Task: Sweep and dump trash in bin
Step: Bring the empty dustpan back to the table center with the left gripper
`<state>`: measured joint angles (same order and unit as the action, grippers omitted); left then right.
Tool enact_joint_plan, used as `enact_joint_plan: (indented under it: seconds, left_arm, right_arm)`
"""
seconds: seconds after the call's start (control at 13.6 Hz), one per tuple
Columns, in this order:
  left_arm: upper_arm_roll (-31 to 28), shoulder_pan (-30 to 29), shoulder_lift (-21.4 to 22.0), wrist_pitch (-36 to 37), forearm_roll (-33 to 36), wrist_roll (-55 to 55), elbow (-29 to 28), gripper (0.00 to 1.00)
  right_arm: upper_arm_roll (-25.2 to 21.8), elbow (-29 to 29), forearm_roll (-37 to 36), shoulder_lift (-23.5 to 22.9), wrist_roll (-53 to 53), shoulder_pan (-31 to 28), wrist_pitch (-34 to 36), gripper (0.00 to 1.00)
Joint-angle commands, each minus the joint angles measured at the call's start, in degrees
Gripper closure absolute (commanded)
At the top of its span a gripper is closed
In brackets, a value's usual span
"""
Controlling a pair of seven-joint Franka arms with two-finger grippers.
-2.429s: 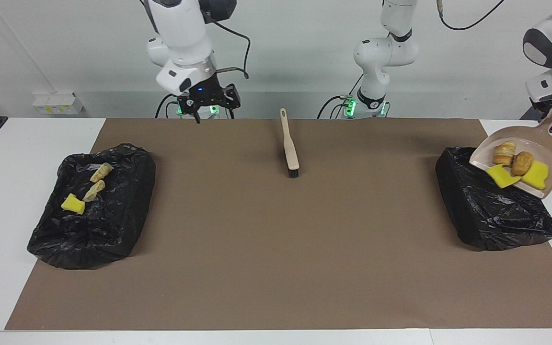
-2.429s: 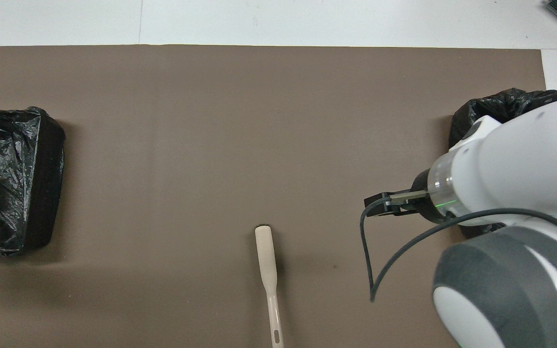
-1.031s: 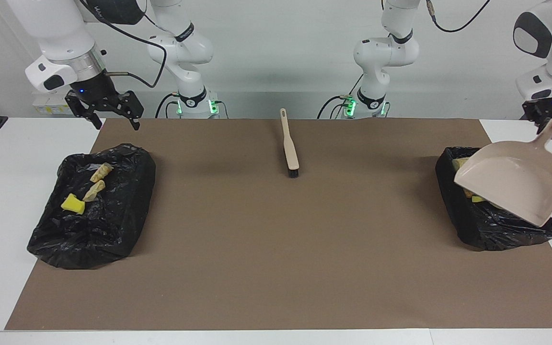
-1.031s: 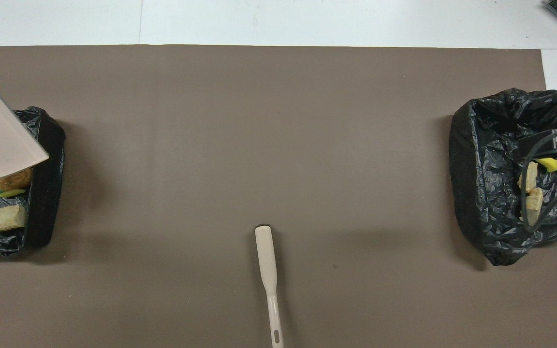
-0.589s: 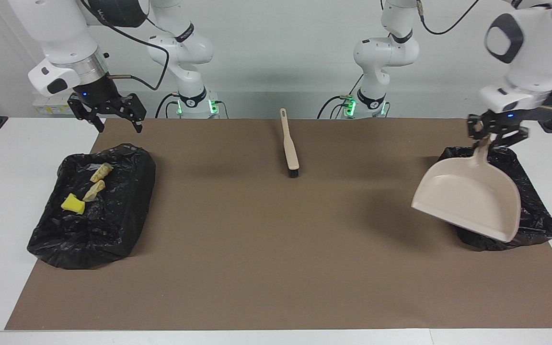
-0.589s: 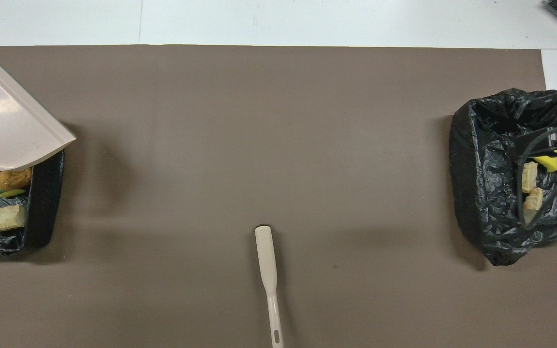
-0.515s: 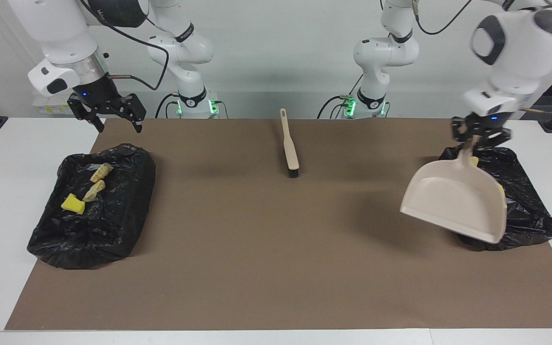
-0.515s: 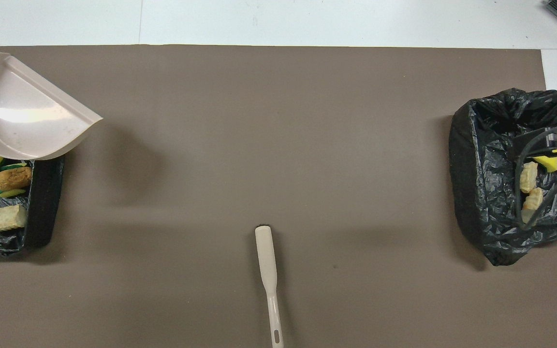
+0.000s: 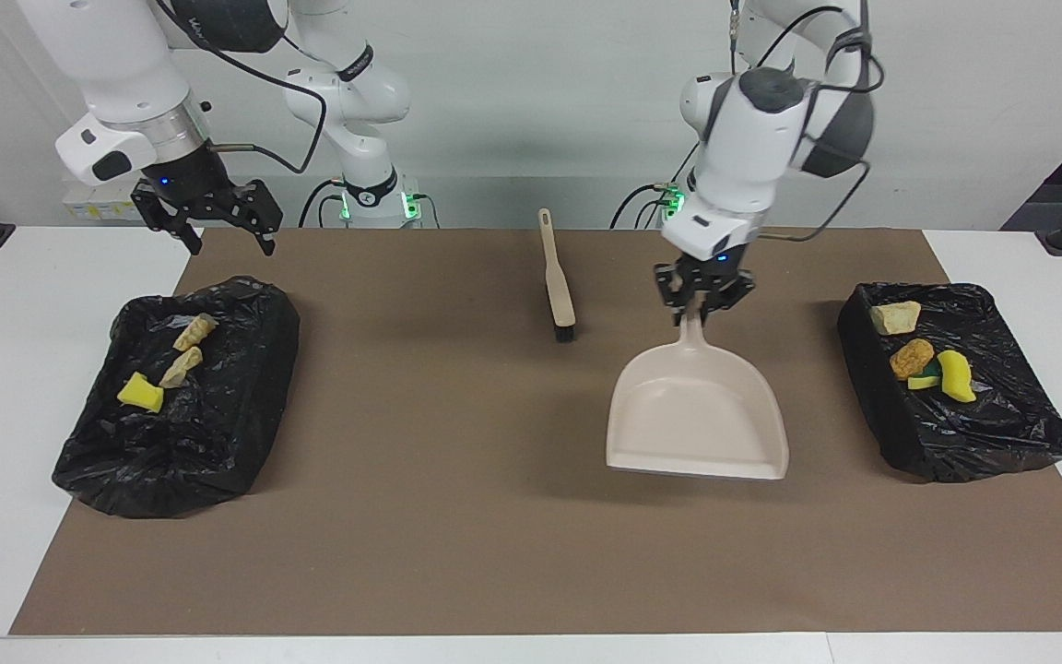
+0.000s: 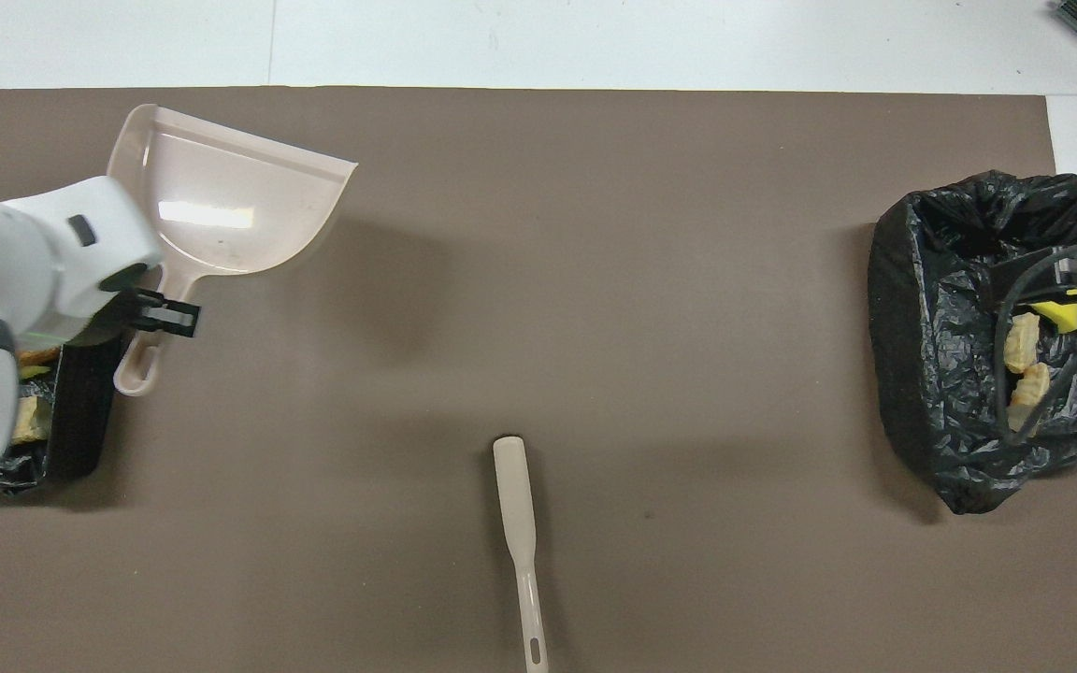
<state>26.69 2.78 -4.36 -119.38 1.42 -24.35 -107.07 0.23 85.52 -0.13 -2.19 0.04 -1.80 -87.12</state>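
1. Change. I have swung the dustpan (image 9: 697, 415) away from the bin (image 9: 1029, 433) at the left arm's end of the table; a second ago it hung tipped over that bin, and now it hangs level over the open mat (image 9: 457, 516), its pan bare.

2. Meaning. The load that rode in the pan a little earlier now lies in that bin: a tan lump (image 9: 895, 317), a brown lump (image 9: 912, 358) and yellow sponge scraps (image 9: 955, 375). I judge this dump done.

3. Rest of the trash. Three more pieces (image 9: 171, 364) lie in the other bin (image 9: 218, 443), below the right gripper. I see none loose on the mat, so I judge the task nearly finished.

4. Left gripper (image 9: 702, 297). Clamped nearly shut on the dustpan's handle, the pan hanging below it, mouth away from the robots. The brush (image 9: 557, 281) lies on the mat beside this gripper, toward the right arm's end, untouched.

5. Right gripper (image 9: 218, 221). Fingers spread wide, holding nothing; it has waited over its bin through the last second.
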Motion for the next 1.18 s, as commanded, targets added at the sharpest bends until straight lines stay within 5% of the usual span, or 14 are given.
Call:
enact_joint_plan:
  seconds: [0.0, 0.15, 0.44, 0.59, 0.96, 1.03, 1.1]
  left_arm:
    - [5.6, 1.3, -8.4, -9.1, 5.0, -13.4, 1.2, 1.0]
    - [8.6, 2.4, -13.8, -12.8, 11.3, -21.5, 1.2, 1.0]
    - [10.0, 3.9, -16.7, -15.0, 13.9, -25.5, 1.1, 1.0]
    - [10.2, 5.0, -19.4, -15.2, 24.5, -33.1, 1.6, 1.0]
    - [10.8, 5.8, -21.6, -14.8, 26.6, -38.0, 1.9, 0.97]
    - [10.8, 5.8, -21.4, -14.9, 26.4, -38.3, 2.3, 0.59]
    - [10.8, 5.4, -21.0, -14.9, 26.4, -38.4, 2.4, 0.01]
  right_arm:
    - [0.0, -0.9, -0.4, -0.4, -0.5, 0.0, 0.5, 0.0]
    - [0.0, -0.9, -0.5, -0.4, -0.5, 0.0, 0.5, 0.0]
    - [0.0, -0.9, -0.4, -0.4, -0.5, 0.0, 0.5, 0.0]
    - [0.0, -0.9, -0.4, -0.4, -0.6, 0.0, 0.5, 0.0]
    - [0.0, -0.9, -0.4, -0.4, -0.5, 0.0, 0.5, 0.0]
    - [0.0, -0.9, -0.4, -0.4, -0.6, 0.0, 0.5, 0.0]
    - [0.0, -0.9, -0.4, -0.4, -0.5, 0.0, 0.5, 0.0]
